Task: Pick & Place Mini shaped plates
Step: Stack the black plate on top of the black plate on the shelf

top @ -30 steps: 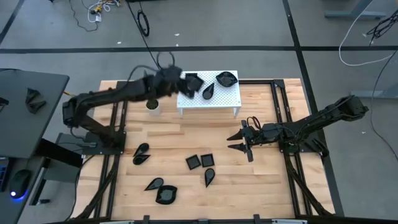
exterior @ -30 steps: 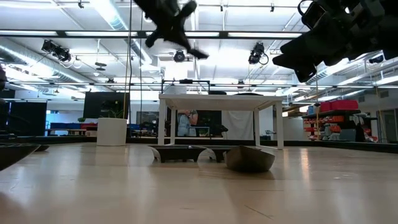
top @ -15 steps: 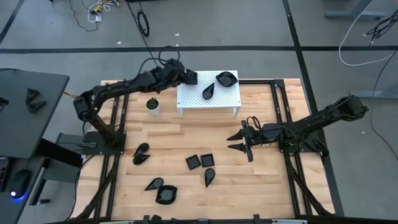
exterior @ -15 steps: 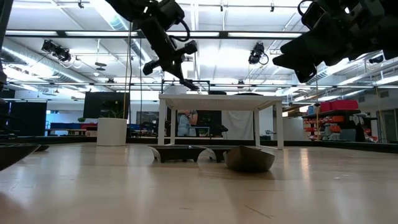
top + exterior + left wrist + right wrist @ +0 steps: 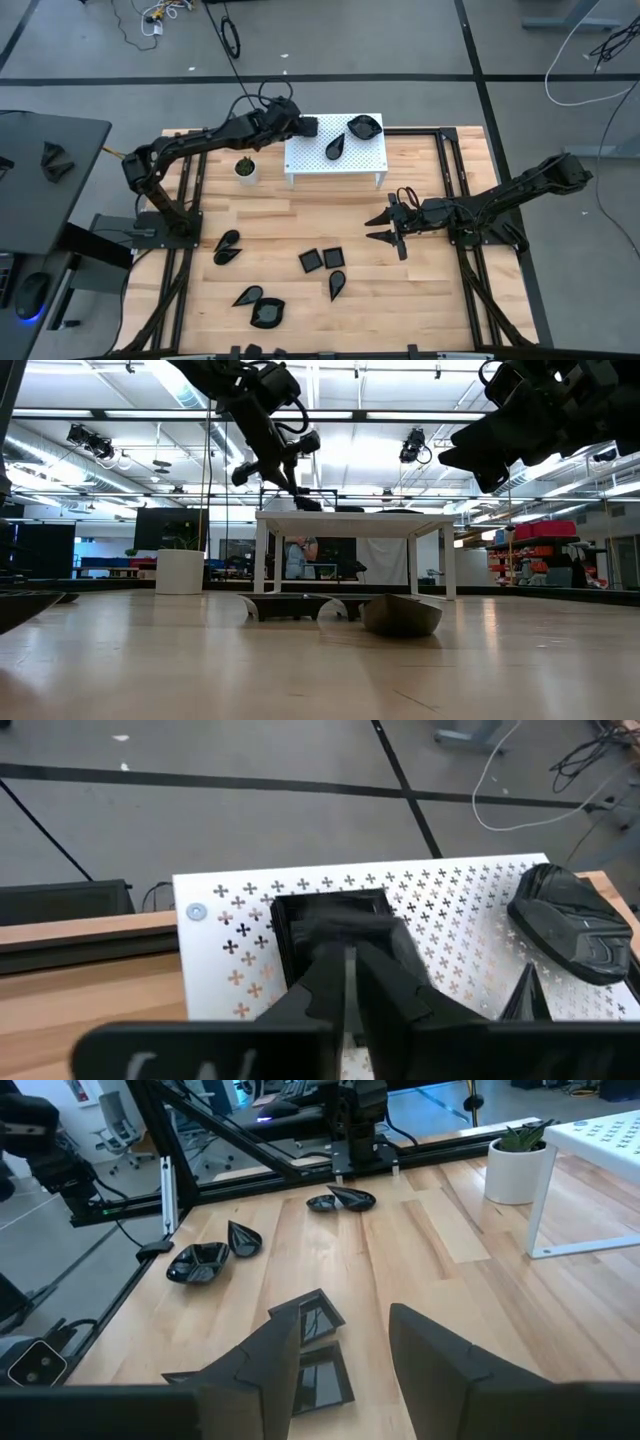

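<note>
Overhead, the left pincer reaches to the far-left corner of the white perforated stand, its tips at a square plate lying flat there with its edges roughly square to the stand's; whether the tips pinch that plate or have just let go cannot be told. On the same stand a teardrop plate lies with its long axis slanted, point toward the far right, and a rounded leaf-shaped plate sits at the far right. A small white pot with a green plant stands on the counter just left of the stand, under the left arm. Further plates lie scattered on the near half of the counter, among them two square ones side by side. The right pincer hovers at mid-counter, spread and empty, pointing left. From counter height, the left pincer hangs just above the stand's top, with a plate in front of the stand's legs. At the left wrist, the fingers are nearly together over the square plate, beside the leaf-shaped plate. At the right wrist, the fingers stand apart above the two square plates.
</note>
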Controlling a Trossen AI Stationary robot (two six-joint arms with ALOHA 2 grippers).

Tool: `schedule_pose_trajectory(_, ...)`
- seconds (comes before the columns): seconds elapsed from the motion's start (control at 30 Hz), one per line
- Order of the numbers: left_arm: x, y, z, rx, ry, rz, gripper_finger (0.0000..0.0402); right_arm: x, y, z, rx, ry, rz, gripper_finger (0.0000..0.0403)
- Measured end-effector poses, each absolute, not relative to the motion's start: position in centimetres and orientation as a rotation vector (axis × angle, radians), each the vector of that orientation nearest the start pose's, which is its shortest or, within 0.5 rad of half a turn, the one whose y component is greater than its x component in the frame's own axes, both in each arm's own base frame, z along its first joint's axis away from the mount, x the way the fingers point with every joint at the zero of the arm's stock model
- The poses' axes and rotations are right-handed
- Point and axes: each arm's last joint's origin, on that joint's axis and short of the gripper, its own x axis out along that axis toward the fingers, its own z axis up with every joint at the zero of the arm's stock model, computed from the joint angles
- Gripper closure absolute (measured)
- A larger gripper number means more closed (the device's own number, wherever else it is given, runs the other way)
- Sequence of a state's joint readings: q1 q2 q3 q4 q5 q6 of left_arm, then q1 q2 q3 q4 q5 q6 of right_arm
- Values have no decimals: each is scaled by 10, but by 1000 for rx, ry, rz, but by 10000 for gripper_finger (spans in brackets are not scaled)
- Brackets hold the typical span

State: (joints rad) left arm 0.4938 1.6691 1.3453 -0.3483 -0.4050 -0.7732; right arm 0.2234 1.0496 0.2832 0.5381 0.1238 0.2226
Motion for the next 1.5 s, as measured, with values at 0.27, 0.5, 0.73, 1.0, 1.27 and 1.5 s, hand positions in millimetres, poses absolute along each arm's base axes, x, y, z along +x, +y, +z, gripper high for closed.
schedule_pose_trajectory(0.27, 320, 188, 287, -693, 315, 1129, 321, 196, 41, 184, 182, 235, 74, 246)
schedule_pose_trajectory(0.5, 321, 173, 299, -563, 419, 916, 306, 196, 41, 184, 182, 235, 74, 246)
schedule_pose_trajectory(0.73, 328, 151, 299, -538, 517, 712, 357, 196, 41, 184, 182, 235, 74, 246)
schedule_pose_trajectory(1.0, 330, 171, 277, -528, 592, 780, 393, 196, 41, 184, 182, 234, 74, 246)
schedule_pose_trajectory(1.27, 332, 182, 275, -497, 533, 836, 395, 196, 41, 184, 182, 235, 74, 246)
schedule_pose_trajectory(1.5, 337, 175, 283, -415, 493, 849, 387, 196, 41, 183, 182, 239, 73, 246)
